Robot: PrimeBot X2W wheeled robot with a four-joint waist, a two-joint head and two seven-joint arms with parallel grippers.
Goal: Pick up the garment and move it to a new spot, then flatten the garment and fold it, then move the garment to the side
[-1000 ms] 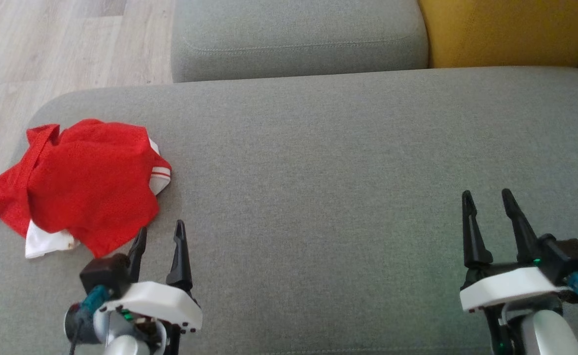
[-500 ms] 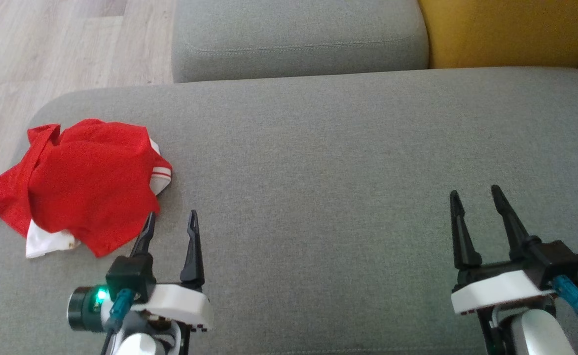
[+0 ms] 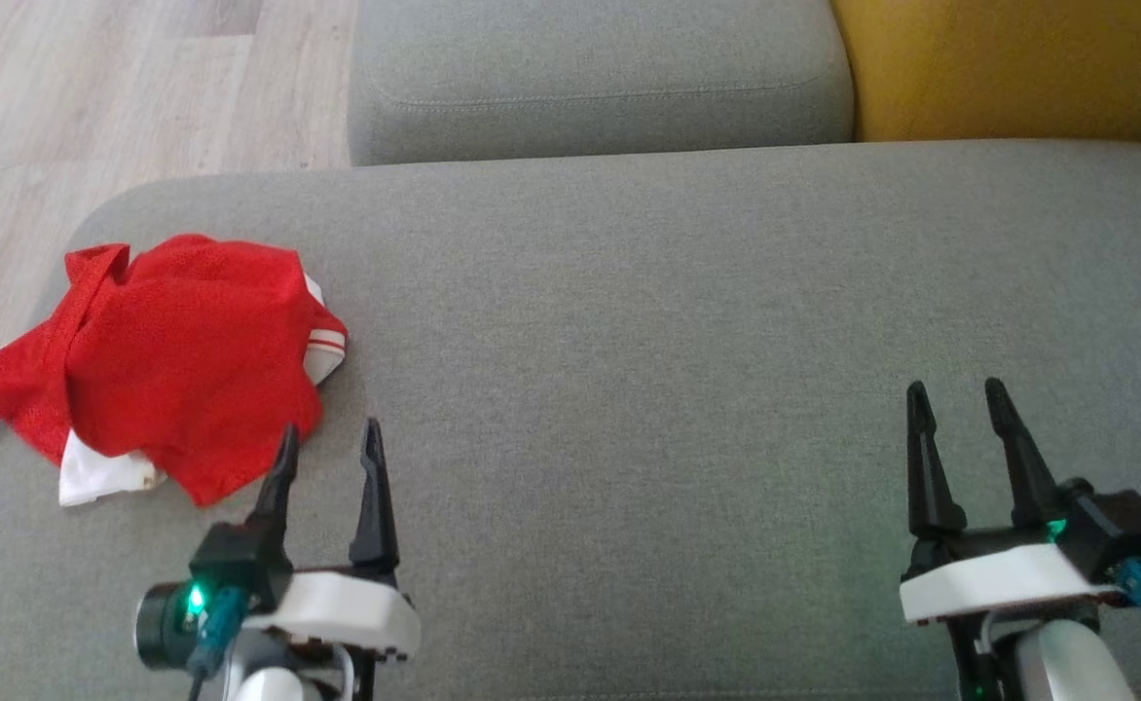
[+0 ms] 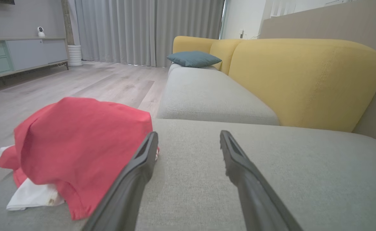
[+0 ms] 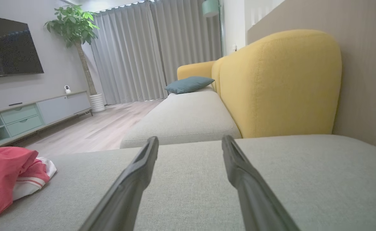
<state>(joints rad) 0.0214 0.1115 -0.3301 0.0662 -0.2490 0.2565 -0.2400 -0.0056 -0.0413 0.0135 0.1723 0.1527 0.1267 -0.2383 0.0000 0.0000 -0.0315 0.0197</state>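
Observation:
The garment (image 3: 166, 365) is a crumpled red piece with white trim, lying in a heap at the left end of the grey sofa seat (image 3: 678, 341). It also rises as a red mound (image 4: 82, 144) in the left wrist view and sits at the left edge (image 5: 8, 176) of the right wrist view. My left gripper (image 3: 329, 438) stands open just right of the heap's near corner, its left fingertip (image 3: 287, 438) close beside the red cloth. Far to the right, my right gripper (image 3: 955, 394) is open over bare seat, holding nothing.
A second grey seat cushion (image 3: 595, 78) lies beyond the seat, with a yellow backrest (image 3: 1009, 63) at the back right. Wooden floor (image 3: 93, 97) drops off past the left end. A blue-grey pillow (image 4: 193, 59) rests further along the sofa.
My left gripper has shifted right and forward, slightly farther from the garment's near corner. The right gripper swayed slightly left and back. The garment lies as before.

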